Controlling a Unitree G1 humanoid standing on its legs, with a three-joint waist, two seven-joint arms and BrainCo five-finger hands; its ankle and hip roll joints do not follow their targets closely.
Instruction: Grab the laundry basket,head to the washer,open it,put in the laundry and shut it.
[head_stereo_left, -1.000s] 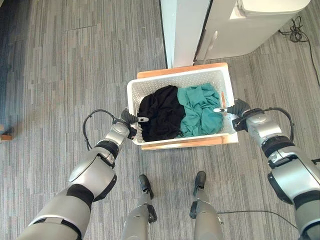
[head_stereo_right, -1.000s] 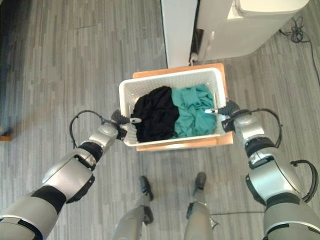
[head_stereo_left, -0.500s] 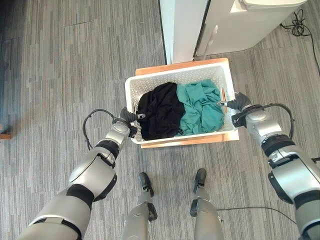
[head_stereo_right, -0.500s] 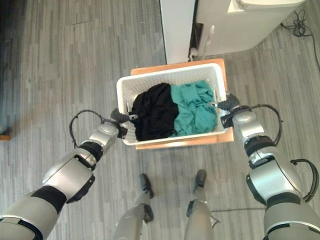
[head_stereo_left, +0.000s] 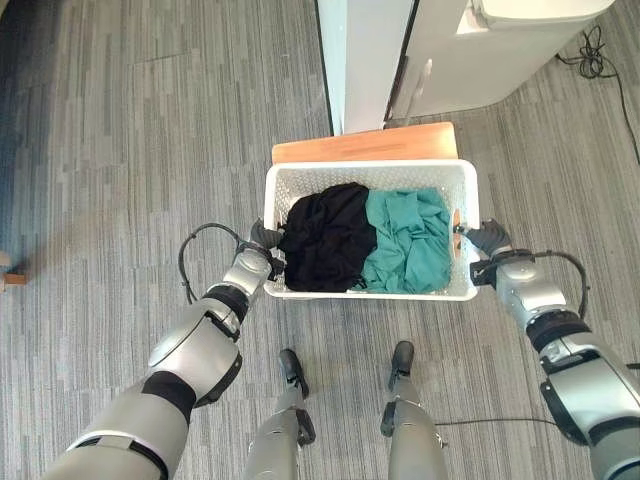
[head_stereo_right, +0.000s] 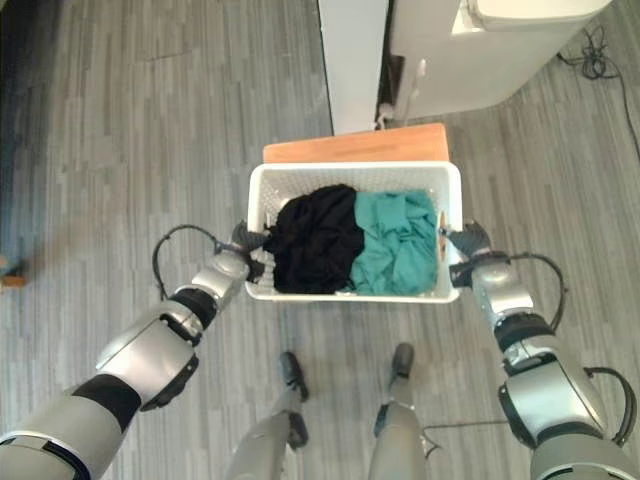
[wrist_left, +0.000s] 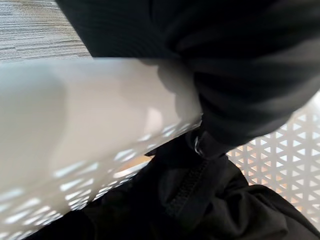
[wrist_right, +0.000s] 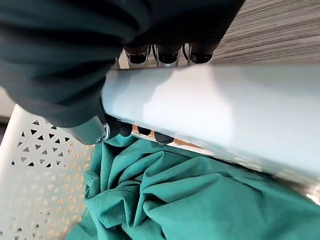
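Both hands are on the laundry basket (head_stereo_left: 368, 176), one per short side. In the left eye view your left hand (head_stereo_left: 262, 243) sits at the basket's left rim and the right hand (head_stereo_left: 484, 240) at the right rim, arms reaching in from the lower corners. The white perforated basket holds a black garment (head_stereo_left: 328, 238) on the left and a teal garment (head_stereo_left: 407, 240) on the right, touching in the middle. A wooden platform (head_stereo_left: 360, 145) pokes out past the far edge of the basket, and beyond that stands the white washer (head_stereo_left: 480, 50) next to a white panel (head_stereo_left: 362, 60), all on grey striped carpet (head_stereo_left: 120, 150).

Right eye view tells you the same story: basket between the two hands, clothes side by side, platform edge showing behind it.

Left wrist view: you get the dark cover draped over the smooth white rim, thumb tucked inside against the black cloth. The fingers themselves are hidden, but the hand is closed on the rim.

Right wrist view: the fingers (wrist_right: 165, 55) curl over the outside of the rim while the thumb reaches in under it, pinching the basket edge, with the teal cloth bunched just below.
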